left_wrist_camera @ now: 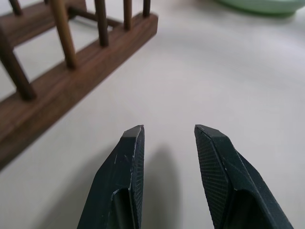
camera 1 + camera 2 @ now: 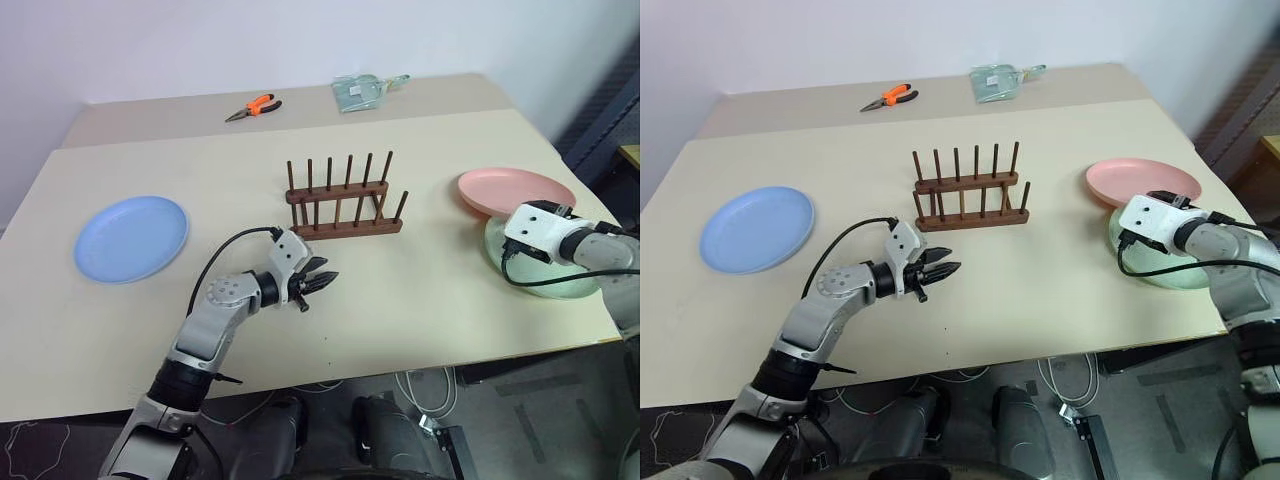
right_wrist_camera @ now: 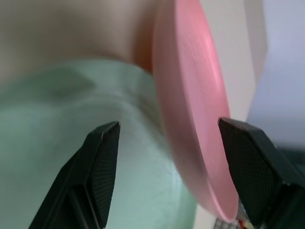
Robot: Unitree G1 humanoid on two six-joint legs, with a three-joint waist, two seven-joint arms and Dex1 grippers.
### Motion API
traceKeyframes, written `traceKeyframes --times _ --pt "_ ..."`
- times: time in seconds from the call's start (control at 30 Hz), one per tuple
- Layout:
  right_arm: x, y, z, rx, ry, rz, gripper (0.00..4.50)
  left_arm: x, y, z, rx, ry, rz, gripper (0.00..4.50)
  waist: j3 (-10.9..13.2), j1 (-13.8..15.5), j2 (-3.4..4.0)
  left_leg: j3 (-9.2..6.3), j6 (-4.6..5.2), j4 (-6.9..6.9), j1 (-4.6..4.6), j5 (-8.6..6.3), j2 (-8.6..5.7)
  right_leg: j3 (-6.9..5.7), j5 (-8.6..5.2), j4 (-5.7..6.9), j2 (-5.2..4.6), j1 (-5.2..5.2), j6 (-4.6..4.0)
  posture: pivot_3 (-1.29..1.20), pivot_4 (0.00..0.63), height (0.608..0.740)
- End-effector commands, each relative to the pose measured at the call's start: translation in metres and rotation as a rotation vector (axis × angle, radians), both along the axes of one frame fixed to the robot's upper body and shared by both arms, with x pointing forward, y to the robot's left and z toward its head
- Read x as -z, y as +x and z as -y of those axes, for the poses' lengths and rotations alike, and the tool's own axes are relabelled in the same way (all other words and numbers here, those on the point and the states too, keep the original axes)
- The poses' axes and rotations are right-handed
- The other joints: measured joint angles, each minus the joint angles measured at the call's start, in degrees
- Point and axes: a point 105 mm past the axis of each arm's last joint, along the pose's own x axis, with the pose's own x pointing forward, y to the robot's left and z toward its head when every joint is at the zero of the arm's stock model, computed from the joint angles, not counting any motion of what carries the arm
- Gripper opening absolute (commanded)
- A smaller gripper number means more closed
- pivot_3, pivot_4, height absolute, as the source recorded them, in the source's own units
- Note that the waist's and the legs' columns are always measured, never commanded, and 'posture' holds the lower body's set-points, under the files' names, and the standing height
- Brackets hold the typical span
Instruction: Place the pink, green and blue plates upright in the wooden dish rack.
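On my far left the blue plate (image 2: 131,238) lies flat on the table (image 2: 400,290), well apart from everything else. My left gripper (image 2: 322,282) hovers over bare tabletop just in front of the rack (image 2: 343,200), its fingers (image 1: 128,162) parted a little with nothing between them. The rack stands near the middle of the table with all its pegs bare. Behind it, on the far table, lie orange-handled pliers (image 2: 254,107) and a small translucent green dustpan. To the right, the pink plate (image 2: 515,191) rests with its near edge lapping over the green plate (image 2: 560,285), which sits at the table's right edge. My right gripper (image 3: 169,138) is over the green plate, its fingers (image 3: 102,157) spread wide to either side of the pink plate's rim; whether either finger touches that rim I cannot tell, and it grips nothing.
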Motion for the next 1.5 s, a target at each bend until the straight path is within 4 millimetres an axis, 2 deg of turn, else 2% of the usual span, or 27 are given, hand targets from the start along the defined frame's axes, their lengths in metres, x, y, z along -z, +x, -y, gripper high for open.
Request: traceKeyframes --times 0.03,0.17,0.23,0.33,0.37,0.4,0.47,0.53,0.57,0.63,0.7,0.8,1.0,1.23,1.3,1.33,1.47,1.5 --pt "-0.005 0.009 0.003 -0.014 -0.068 0.052 2.14 -0.012 -0.004 0.004 0.025 -0.020 0.039 1.66 0.0 0.1 0.00 0.01 -0.01 -0.01 0.00 0.00 0.00 0.00 0.00 0.00 0.00 -0.01 0.00 0.00 0.150 0.729" --pt "-0.014 0.012 -0.003 -0.052 -0.093 0.087 0.06 -0.013 -0.007 0.000 0.017 -0.033 0.033 1.66 0.0 0.3 0.01 0.01 0.00 0.00 -0.02 0.00 -0.01 0.02 0.02 -0.01 0.00 -0.02 0.04 0.00 0.150 0.729" --pt "-0.027 0.010 -0.010 -0.094 -0.109 0.127 0.02 -0.012 -0.009 -0.002 0.017 -0.037 0.031 1.66 0.0 0.3 0.03 0.03 0.00 0.01 -0.02 0.00 -0.02 0.06 0.03 -0.01 0.00 -0.02 0.06 0.00 0.150 0.729" --pt "-0.060 0.007 -0.028 -0.158 -0.088 0.245 0.02 -0.012 -0.011 -0.004 0.012 -0.043 0.029 1.66 0.0 0.2 0.06 0.02 0.00 0.00 -0.02 0.00 -0.02 0.06 0.06 0.01 0.01 -0.04 0.11 0.00 0.150 0.729" --pt "-0.069 0.006 -0.032 -0.165 -0.059 0.281 0.02 -0.012 -0.011 -0.005 0.008 -0.043 0.030 1.66 0.0 0.2 0.07 0.03 0.00 -0.01 -0.02 0.00 -0.01 0.07 0.07 0.01 0.01 -0.05 0.13 0.00 0.150 0.729" --pt "-0.082 0.003 -0.046 -0.201 0.020 0.335 0.02 -0.012 -0.011 -0.007 -0.001 -0.044 0.032 1.66 0.0 0.2 0.07 0.03 0.00 -0.01 -0.02 0.00 -0.01 0.07 0.07 0.01 0.01 -0.05 0.14 0.00 0.150 0.729" --pt "-0.115 -0.006 -0.092 -0.306 0.447 0.463 0.02 -0.013 -0.007 -0.012 -0.029 -0.050 0.038 1.66 0.1 0.0 0.00 0.03 0.01 0.00 -0.01 0.00 0.00 0.08 0.08 0.01 0.02 -0.05 0.15 0.00 0.150 0.729" --pt "-0.135 -0.024 -0.132 -0.423 0.919 0.458 0.02 -0.015 -0.005 -0.015 -0.044 -0.063 0.044 1.66 0.1 -0.5 -0.07 0.02 0.01 -0.01 -0.01 -0.01 0.14 0.09 0.09 0.02 0.11 -0.04 0.15 0.00 0.150 0.729" --pt "-0.142 -0.033 -0.148 -0.477 1.109 0.435 0.02 -0.017 -0.004 -0.016 -0.049 -0.069 0.051 1.66 0.1 -0.6 -0.06 0.00 0.01 -0.02 -0.01 -0.01 0.16 0.08 0.09 0.03 0.14 -0.04 0.15 0.00 0.150 0.729" --pt "-0.150 -0.045 -0.167 -0.526 1.412 0.371 0.02 -0.020 -0.002 -0.017 -0.055 -0.083 0.063 1.66 0.1 -0.4 -0.09 -0.14 0.01 -0.01 -0.04 -0.01 0.15 0.01 0.08 0.06 0.14 -0.05 0.14 0.00 0.150 0.729" --pt "-0.149 -0.054 -0.184 -0.549 1.552 0.287 0.02 -0.023 -0.002 -0.018 -0.055 -0.095 0.072 1.66 0.1 0.5 -0.08 -0.16 0.02 0.03 -0.06 -0.02 0.09 0.01 0.09 0.05 0.10 -0.05 0.14 0.00 0.150 0.729" --pt "-0.139 -0.058 -0.200 -0.520 1.623 0.203 0.02 -0.024 -0.002 -0.019 -0.058 -0.098 0.075 1.66 0.1 0.9 -0.08 -0.22 0.04 0.07 -0.11 -0.03 -0.03 0.01 0.07 -0.02 0.01 -0.04 0.10 0.00 0.150 0.729" --pt "-0.128 -0.050 -0.203 -0.441 1.645 0.171 0.02 -0.022 -0.005 -0.020 -0.061 -0.092 0.072 1.66 0.1 0.3 -0.08 -0.19 0.05 0.00 -0.11 -0.03 -0.03 0.00 0.04 0.00 -0.01 -0.11 0.04 0.00 0.150 0.729" --pt "-0.105 -0.037 -0.202 -0.347 1.645 0.088 0.02 -0.021 -0.005 -0.020 -0.062 -0.091 0.071 1.66 0.1 0.2 -0.07 -0.15 0.05 -0.02 -0.11 -0.03 -0.01 0.00 0.09 0.01 0.00 -0.13 0.13 0.00 0.150 0.729" --pt "-0.097 -0.031 -0.201 -0.310 1.620 0.077 0.83 -0.021 -0.005 -0.019 -0.060 -0.088 0.071 1.66 0.1 0.2 -0.07 -0.15 0.05 -0.02 -0.11 -0.03 -0.01 0.00 0.08 0.01 0.01 -0.13 0.13 0.00 0.150 0.729" --pt "-0.095 -0.028 -0.200 -0.296 1.613 0.079 1.10 -0.020 -0.005 -0.019 -0.060 -0.087 0.071 1.66 0.1 0.2 -0.07 -0.15 0.05 -0.02 -0.10 -0.03 -0.01 0.00 0.08 0.01 0.01 -0.13 0.13 0.00 0.150 0.729" --pt "-0.105 -0.022 -0.192 -0.287 1.571 0.169 3.10 -0.019 -0.007 -0.018 -0.058 -0.083 0.067 1.66 0.1 0.2 -0.07 -0.14 0.05 -0.02 -0.11 -0.03 -0.01 0.00 0.08 0.00 0.00 -0.13 0.13 0.00 0.150 0.729" --pt "-0.107 -0.021 -0.190 -0.288 1.563 0.192 3.72 -0.018 -0.007 -0.017 -0.057 -0.082 0.065 1.66 0.1 0.2 -0.07 -0.14 0.05 -0.03 -0.11 -0.03 -0.01 0.00 0.08 0.00 0.01 -0.13 0.13 0.00 0.150 0.729"
